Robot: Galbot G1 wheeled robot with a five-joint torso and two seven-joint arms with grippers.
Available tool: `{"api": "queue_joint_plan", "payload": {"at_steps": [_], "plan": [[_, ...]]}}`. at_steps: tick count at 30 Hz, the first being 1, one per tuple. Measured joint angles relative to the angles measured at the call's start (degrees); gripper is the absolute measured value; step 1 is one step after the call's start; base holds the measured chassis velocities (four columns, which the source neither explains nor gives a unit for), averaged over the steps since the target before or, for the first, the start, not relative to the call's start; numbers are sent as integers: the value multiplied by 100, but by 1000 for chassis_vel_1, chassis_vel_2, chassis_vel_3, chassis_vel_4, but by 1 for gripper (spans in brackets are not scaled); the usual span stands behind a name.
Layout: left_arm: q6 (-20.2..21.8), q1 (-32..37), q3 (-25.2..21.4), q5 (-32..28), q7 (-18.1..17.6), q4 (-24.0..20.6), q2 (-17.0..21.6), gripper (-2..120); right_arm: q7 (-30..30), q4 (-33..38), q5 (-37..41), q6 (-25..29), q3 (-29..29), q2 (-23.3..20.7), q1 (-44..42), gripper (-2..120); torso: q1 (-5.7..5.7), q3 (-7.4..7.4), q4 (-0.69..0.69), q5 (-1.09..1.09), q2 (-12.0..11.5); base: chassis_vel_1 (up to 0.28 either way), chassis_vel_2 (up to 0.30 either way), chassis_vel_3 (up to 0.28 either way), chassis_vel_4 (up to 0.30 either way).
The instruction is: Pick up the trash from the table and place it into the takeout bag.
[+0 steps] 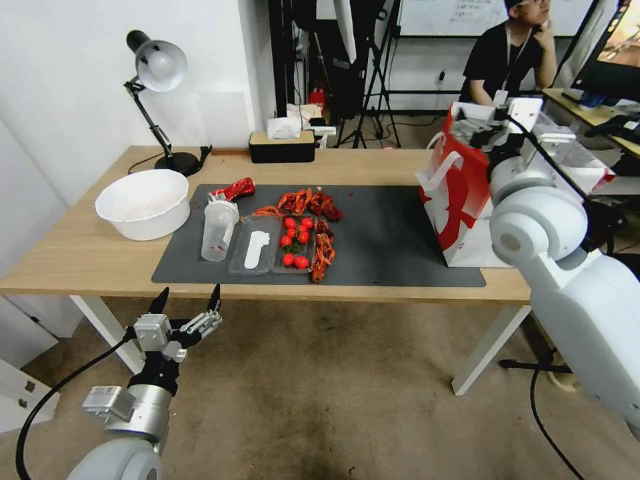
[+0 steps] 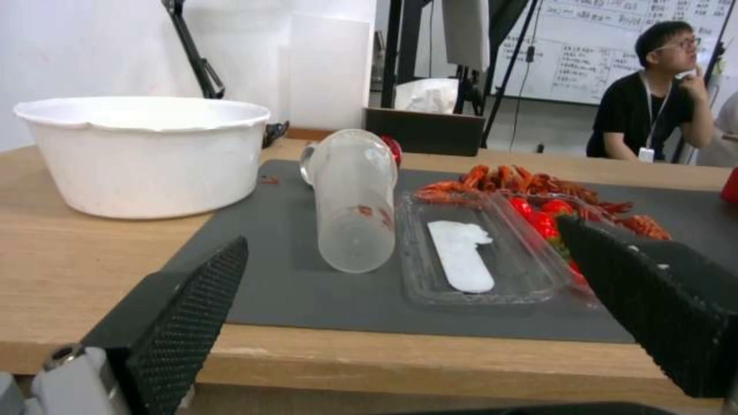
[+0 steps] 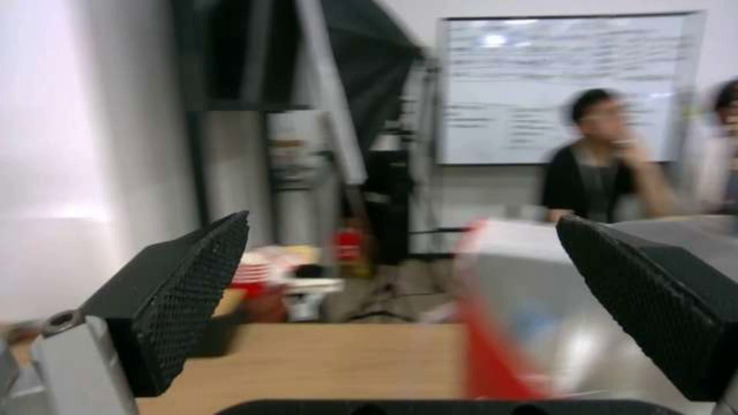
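Takeout bag [image 1: 460, 200]: right tool [image 3: 400, 300] hovering above, spread, empty. Left tool [image 1: 187, 300] waiting spread below table [image 1: 80, 253] edge. Clear cup [image 1: 217, 230], crushed can [image 1: 233, 190] remaining beside bowl on mat.

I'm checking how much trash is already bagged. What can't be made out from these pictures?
- Inside of the takeout bag: head view, hidden by its walls and the right arm; right wrist view, blurred.
- Right gripper: open over the bag, empty.
- Crushed red can: left wrist view, mostly behind the clear cup.

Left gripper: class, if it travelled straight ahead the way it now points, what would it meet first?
Probably the clear plastic cup on the mat, centred between the open left gripper's fingers; depth is uncertain.
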Motion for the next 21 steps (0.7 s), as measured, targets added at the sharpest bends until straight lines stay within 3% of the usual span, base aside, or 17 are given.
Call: {"api": "queue_joint_plan", "payload": {"at_steps": [6, 13, 15, 16, 18, 21], "plan": [[1, -9, -2, -5, -2, -2, -20, 100, -545, 372, -15, 477, 35, -29, -736, 100, 0, 0, 0, 2, 0, 0, 0, 0, 0], [-21, 70, -15, -38, 1, -117, -2, 100, -1441, 992, -783, 1402, 484, -109, -2696, 100, 0, -1, -1, 1, 0, 0, 0, 0, 0], [-26, 75, -16, -41, 0, -118, 0, 100, -1512, 1021, -863, 1499, 534, -87, -2886, 100, 0, -1, -1, 1, 0, 0, 0, 0, 0], [-53, 100, -16, -49, 3, -121, 7, 100, -1711, 1081, -1111, 1843, 677, -1, -3444, 100, 0, -1, -2, 0, 0, 0, 0, 0, 0], [-72, 116, -17, -57, 7, -122, 15, 100, -1804, 1094, -1246, 2050, 748, 59, -3707, 100, 0, -1, -1, 1, 0, 0, 0, 0, 0], [-95, 129, -20, -98, 15, -124, 58, 100, -2135, 1035, -1698, 2789, 973, 386, -4609, 100, 0, -1, -2, 0, 0, 0, 0, 0, 0]]}}
